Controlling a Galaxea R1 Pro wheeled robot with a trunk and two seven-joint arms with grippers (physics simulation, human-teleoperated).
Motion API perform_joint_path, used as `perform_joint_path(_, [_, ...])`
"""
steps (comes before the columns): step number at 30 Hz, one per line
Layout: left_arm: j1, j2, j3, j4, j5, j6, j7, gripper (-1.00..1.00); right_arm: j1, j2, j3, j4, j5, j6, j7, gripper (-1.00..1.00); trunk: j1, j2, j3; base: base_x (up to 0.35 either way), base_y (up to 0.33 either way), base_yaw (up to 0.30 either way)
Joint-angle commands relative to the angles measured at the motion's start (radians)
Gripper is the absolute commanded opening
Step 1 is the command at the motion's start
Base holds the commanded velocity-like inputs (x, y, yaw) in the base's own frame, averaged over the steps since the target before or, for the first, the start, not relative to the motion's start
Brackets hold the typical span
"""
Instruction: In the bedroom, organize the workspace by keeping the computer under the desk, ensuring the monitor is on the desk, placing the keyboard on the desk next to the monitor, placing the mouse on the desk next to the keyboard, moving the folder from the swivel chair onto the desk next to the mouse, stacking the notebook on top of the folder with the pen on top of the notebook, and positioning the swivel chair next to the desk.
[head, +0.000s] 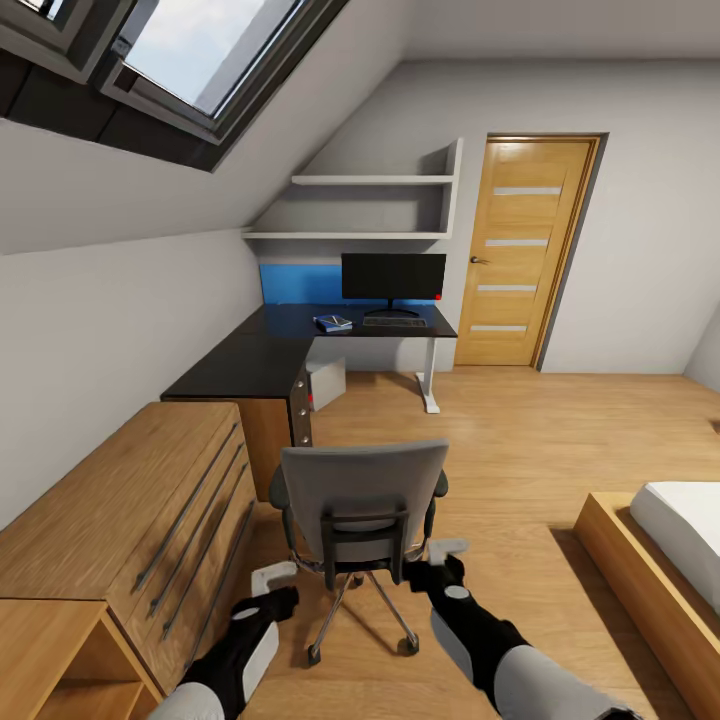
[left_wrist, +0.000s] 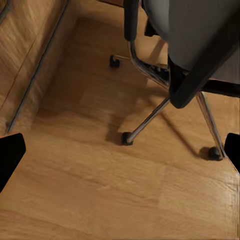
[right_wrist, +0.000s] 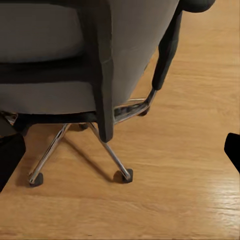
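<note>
The robot is standing behind the swivel chair (head: 362, 500), and the chair is turning its tall grey back toward the robot, so the two arms are reaching at both sides of it as if for pushing. The left gripper (head: 272, 578) is hanging low at about 7 o'clock from the chair back, near its chrome base, and the right gripper (head: 446, 549) is waiting at about 4 o'clock, just beside the black armrest. Both are released, with the fingers spread wide and holding nothing; in the wrist views only the dark finger tips are showing at the edges, with the castors and wood floor (left_wrist: 100, 190) between them. The chair is well apart from the desk (head: 300, 345), which is lying at 12 o'clock by the far wall. On the desk the monitor (head: 393, 277) is standing upright, the keyboard (head: 394, 322) is lying in front of its foot, and at 9 o'clock from the keyboard the blue folder (head: 333, 323) is already carrying something darker on top, probably the notebook; the pen and mouse are too small to tell. The computer (head: 326, 383) is sitting under the desk. I judge the desk things are arranged, so rolling the chair forward to the desk is the remaining step.
</note>
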Motion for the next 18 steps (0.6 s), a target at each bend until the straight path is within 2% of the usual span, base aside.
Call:
perform_joint_path(1, [-0.006, -0.001, -0.018, 0.002, 0.002, 0.013, -0.016, 1.00, -0.008, 0.000, 0.008, 0.010, -0.010, 0.008, 0.007, 1.00, 0.000, -0.001, -0.001, 0.000, 0.000, 0.000])
perform_joint_path(3, [-0.012, -0.001, -0.053, -0.004, 0.001, 0.046, -0.043, 1.00, -0.014, 0.000, 0.008, 0.019, -0.009, 0.017, 0.018, 1.00, 0.000, -0.001, -0.001, 0.000, 0.000, 0.000])
perform_joint_path(5, [-0.015, -0.001, -0.084, -0.046, 0.001, 0.116, -0.061, 1.00, -0.018, 0.000, 0.008, 0.026, -0.009, 0.023, 0.024, 1.00, 0.000, -0.001, -0.001, 0.000, 0.000, 0.000])
perform_joint_path(8, [-0.017, -0.001, -0.097, -0.072, 0.000, 0.166, -0.073, 1.00, -0.020, 0.000, 0.007, 0.029, -0.010, 0.026, 0.029, 1.00, 0.000, -0.001, -0.001, 0.000, 0.000, 0.000])
perform_joint_path(11, [-0.018, -0.001, -0.101, -0.079, 0.001, 0.146, -0.082, 1.00, -0.021, 0.001, 0.007, 0.030, -0.013, 0.021, 0.033, 1.00, 0.000, -0.001, -0.001, 0.000, 0.000, 0.000])
perform_joint_path(13, [-0.018, -0.001, -0.102, -0.081, 0.001, 0.097, -0.084, 1.00, -0.021, 0.004, 0.008, 0.031, -0.014, -0.003, 0.032, 1.00, 0.000, -0.001, -0.001, 0.000, 0.000, 0.000])
perform_joint_path(18, [-0.018, -0.001, -0.102, -0.081, 0.000, 0.045, -0.076, 1.00, -0.020, 0.006, 0.010, 0.034, -0.016, -0.045, 0.032, 1.00, 0.019, -0.036, -0.017, 0.000, 0.000, 0.000])
